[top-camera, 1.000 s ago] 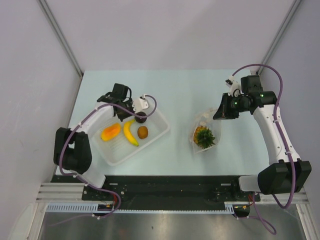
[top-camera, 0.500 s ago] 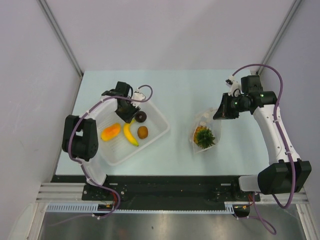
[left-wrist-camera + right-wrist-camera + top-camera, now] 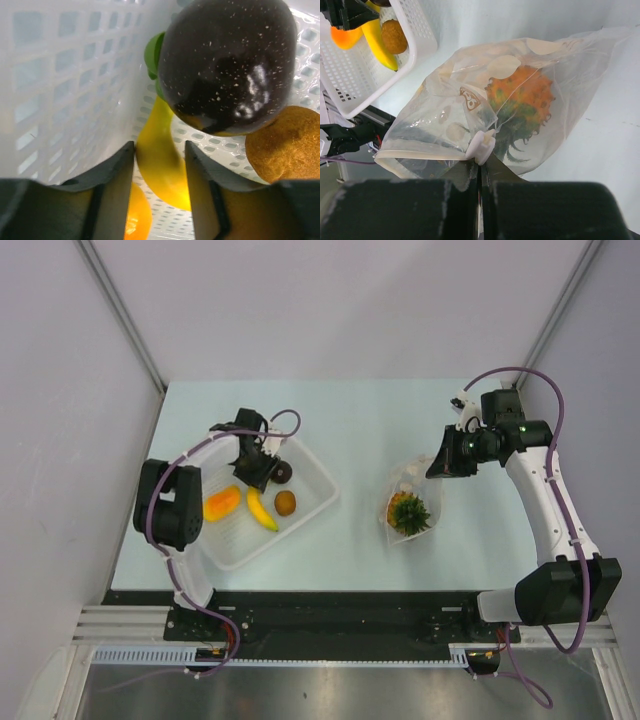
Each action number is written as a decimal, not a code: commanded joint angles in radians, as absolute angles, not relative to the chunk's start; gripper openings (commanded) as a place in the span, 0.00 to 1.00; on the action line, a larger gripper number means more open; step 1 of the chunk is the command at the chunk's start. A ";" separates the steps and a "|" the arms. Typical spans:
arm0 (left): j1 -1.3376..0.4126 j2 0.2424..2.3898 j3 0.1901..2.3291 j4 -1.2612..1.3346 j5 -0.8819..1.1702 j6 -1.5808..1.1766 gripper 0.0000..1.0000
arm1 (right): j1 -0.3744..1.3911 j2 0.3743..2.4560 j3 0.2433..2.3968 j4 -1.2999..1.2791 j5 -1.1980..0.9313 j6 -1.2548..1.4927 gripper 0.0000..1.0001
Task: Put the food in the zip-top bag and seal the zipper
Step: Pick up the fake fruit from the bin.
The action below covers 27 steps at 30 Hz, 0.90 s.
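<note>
This is a robotics lab test cell, not a home or kitchen. 2 robot arms, the left arm (image 3: 165, 515) and the right arm (image 3: 548, 502), are bolted to a black base plate (image 3: 330, 610) at the near edge of a pale table (image 3: 360, 420). Plain grey wall panels (image 3: 340, 300) box the table in on 3 sides, joined by aluminium posts (image 3: 120, 312). In front run an aluminium extrusion rail (image 3: 110, 623), a white cable chain (image 3: 300, 662) and a bare steel sheet (image 3: 330, 695). Purple cables (image 3: 519, 369) loop along the arms. The only goods are plastic props: toy fruits (image 3: 262, 512) in a white perforated basket (image 3: 240, 540), and a toy pineapple (image 3: 408, 512) in a zip-top bag (image 3: 405, 480).
</note>
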<state>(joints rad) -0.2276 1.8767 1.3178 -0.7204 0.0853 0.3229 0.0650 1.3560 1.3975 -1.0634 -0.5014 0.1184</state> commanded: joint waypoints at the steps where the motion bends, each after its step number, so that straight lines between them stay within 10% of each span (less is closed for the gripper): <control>1: -0.219 1.873 1.296 -0.722 0.117 0.272 0.42 | 0.061 1.358 1.433 -1.045 -0.494 0.106 0.00; 8: -0.219 1.717 1.359 -0.759 0.106 0.239 0.01 | 0.060 1.355 1.428 -1.043 -0.509 0.106 0.00; 21: -0.475 1.126 1.258 -0.085 0.257 0.500 0.00 | 0.054 1.388 1.439 -1.048 -0.620 0.048 0.00; 27: -0.748 1.169 1.197 0.270 0.388 0.739 0.00 | 0.025 1.431 1.460 -1.075 -0.664 0.017 0.00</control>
<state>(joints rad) -0.6106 1.0725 1.2461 -0.0208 0.2955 0.5381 0.0471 1.4029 1.4059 -1.0660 -0.6109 0.0502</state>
